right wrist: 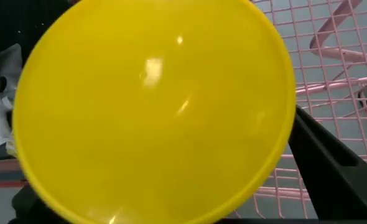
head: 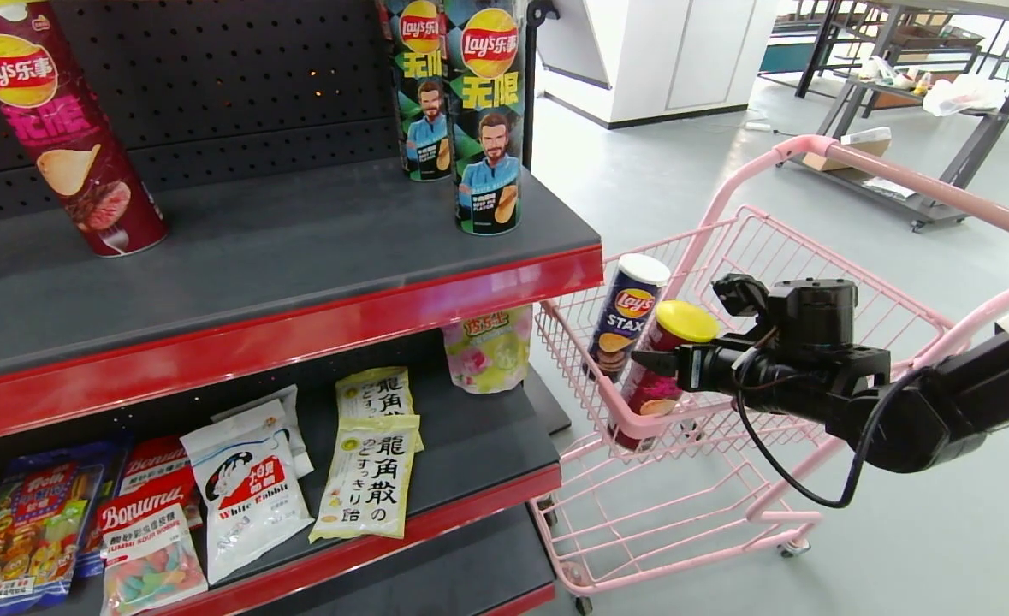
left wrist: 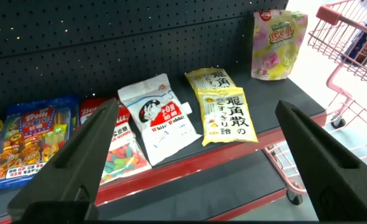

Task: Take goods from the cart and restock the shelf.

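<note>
Right gripper [head: 660, 366], black, is open around the red cylindrical chip can with a yellow plastic lid [head: 651, 393] just under that lid, inside the pink wire shopping cart [head: 812, 248]. A dark blue chip can with a white lid [head: 628, 316] stands just beside it at 10 o'clock. The grey shelf board with a red edge [head: 299, 248] lies at 9 o'clock. Left gripper [left wrist: 196, 155] hangs spread wide, holding nothing, over flat snack bags [left wrist: 162, 118]. The red can stands lid up, its long axis near vertical, leaning toward 1 o'clock.
</note>
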{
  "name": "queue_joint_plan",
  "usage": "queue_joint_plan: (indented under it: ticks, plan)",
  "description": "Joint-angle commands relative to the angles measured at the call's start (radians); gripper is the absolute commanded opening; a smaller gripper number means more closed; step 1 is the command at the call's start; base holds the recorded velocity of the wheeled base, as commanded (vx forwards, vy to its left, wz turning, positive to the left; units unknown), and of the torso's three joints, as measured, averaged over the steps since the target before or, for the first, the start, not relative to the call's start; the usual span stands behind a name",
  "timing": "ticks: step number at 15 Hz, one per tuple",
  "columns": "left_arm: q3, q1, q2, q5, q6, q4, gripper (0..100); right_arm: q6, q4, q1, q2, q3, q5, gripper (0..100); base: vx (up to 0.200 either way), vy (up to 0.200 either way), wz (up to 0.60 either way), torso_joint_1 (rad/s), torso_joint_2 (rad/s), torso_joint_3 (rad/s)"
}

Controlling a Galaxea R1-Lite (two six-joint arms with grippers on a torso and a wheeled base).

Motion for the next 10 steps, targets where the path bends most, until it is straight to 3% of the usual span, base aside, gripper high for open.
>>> queue_joint_plan:
  ticks: [1, 3, 4, 10]
  plan:
    - [0.000, 0.000, 0.000, 0.000, 0.000, 0.000, 100, -0.002, -0.001, -0.001, 0.034, -0.024, 0.001, 100, 0.000, 0.000, 0.00, 0.000, 0.00, 0.000]
    - [0.000, 0.000, 0.000, 0.000, 0.000, 0.000, 100, -0.001, -0.010, -0.001, 0.047, -0.036, -0.001, 100, 0.000, 0.000, 0.00, 0.000, 0.00, 0.000]
    - [0.000, 0.000, 0.000, 0.000, 0.000, 0.000, 100, -0.004, -0.030, -0.001, 0.060, -0.041, -0.001, 0, 0.000, 0.000, 0.00, 0.000, 0.00, 0.000]
    - [0.000, 0.000, 0.000, 0.000, 0.001, 0.000, 100, -0.002, -0.064, -0.003, 0.084, -0.036, 0.001, 0, 0.000, 0.000, 0.00, 0.000, 0.00, 0.000]
